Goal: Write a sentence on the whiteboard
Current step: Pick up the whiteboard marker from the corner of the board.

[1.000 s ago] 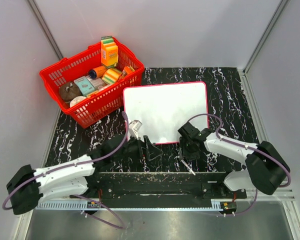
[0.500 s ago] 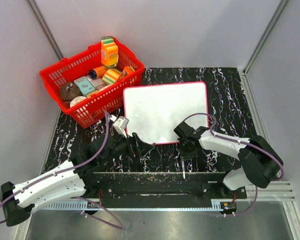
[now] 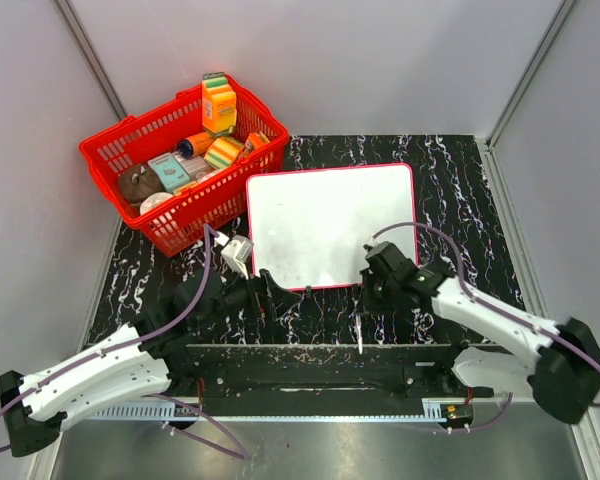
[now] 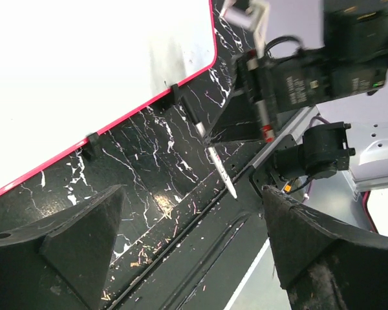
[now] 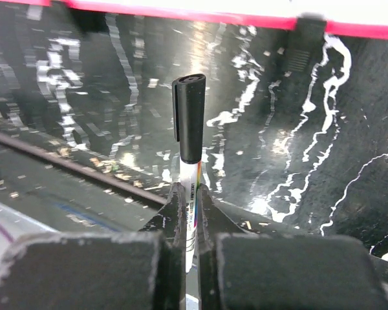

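Right gripper [image 5: 189, 213]: clamping tight on the white barrel of a marker [image 5: 190, 129], fingers pressing it from both sides.
Marker cap [image 5: 189, 110]: black, sitting on the tip, sticking out ahead of the jaws toward the board.
Left gripper [image 4: 193, 194]: standing wide apart, holding nothing.
Whiteboard [image 3: 330, 225]: lying flat on the black marbled table [image 3: 460, 190], just ahead of both pairs of jaws, its near edge passing right beyond the capped tip.
Long axis: running crosswise to the right jaws, side to side, not along the marker.
Nearer arm: judging the right one better placed, sitting just short of the near edge with the marker in hand; left jaws hovering off the near-left corner.
Surface: showing plain white, nothing written, thin red-pink frame [image 5: 181, 6], rounded corners, small dark clips on the near edge.
Coming move: probably needing the cap off before any stroke.
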